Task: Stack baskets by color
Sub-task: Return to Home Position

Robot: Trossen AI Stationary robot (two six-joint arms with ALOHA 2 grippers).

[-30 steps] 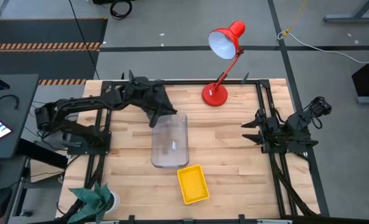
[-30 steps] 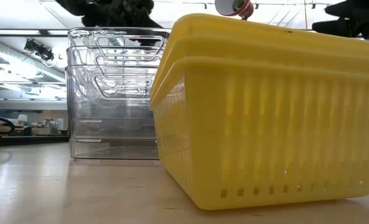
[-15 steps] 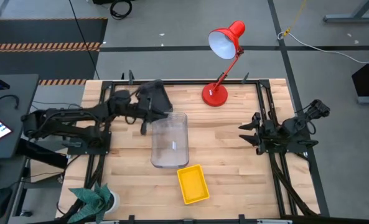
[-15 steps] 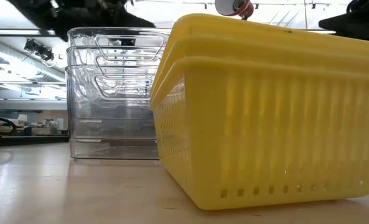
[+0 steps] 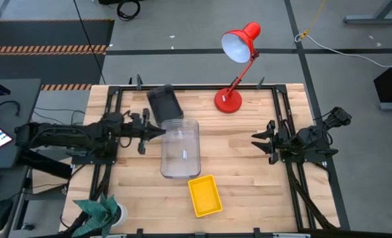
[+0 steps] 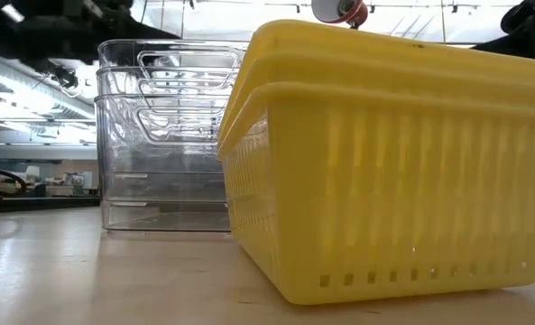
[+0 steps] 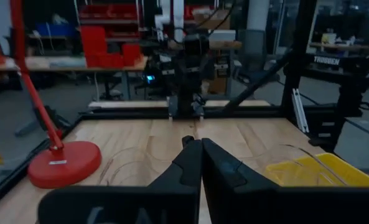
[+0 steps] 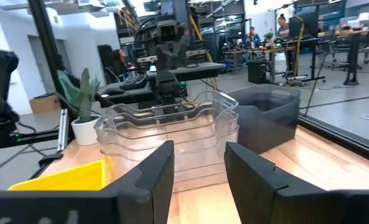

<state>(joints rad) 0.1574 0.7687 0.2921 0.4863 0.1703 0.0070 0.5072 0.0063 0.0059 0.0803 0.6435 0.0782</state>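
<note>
Three clear baskets (image 5: pixel 180 149) sit nested mid-table, also seen in the low view (image 6: pixel 168 135). A nested stack of yellow baskets (image 5: pixel 204 195) rests nearer the front edge (image 6: pixel 384 162). A dark grey basket (image 5: pixel 164 102) stands on the table just beyond the clear stack (image 8: pixel 268 115); whether others nest in it I cannot tell. My left gripper (image 5: pixel 155 131) hangs shut and empty left of the clear stack, pointing level across the table (image 7: pixel 201 146). My right gripper (image 5: pixel 258 142) waits open and empty at the right side (image 8: pixel 200 165).
A red desk lamp (image 5: pixel 232 99) stands at the far edge right of the grey basket, its base visible in the left wrist view (image 7: pixel 63 165). A potted plant (image 5: pixel 100 211) sits at the near left corner. Bare wood lies between the clear stack and my right gripper.
My left gripper has drawn back from over the grey basket toward the table's left edge and sunk lower, its arm folding in. The grey basket, earlier covered by that arm, now shows uncovered beside the clear stack. The baskets have kept still.
</note>
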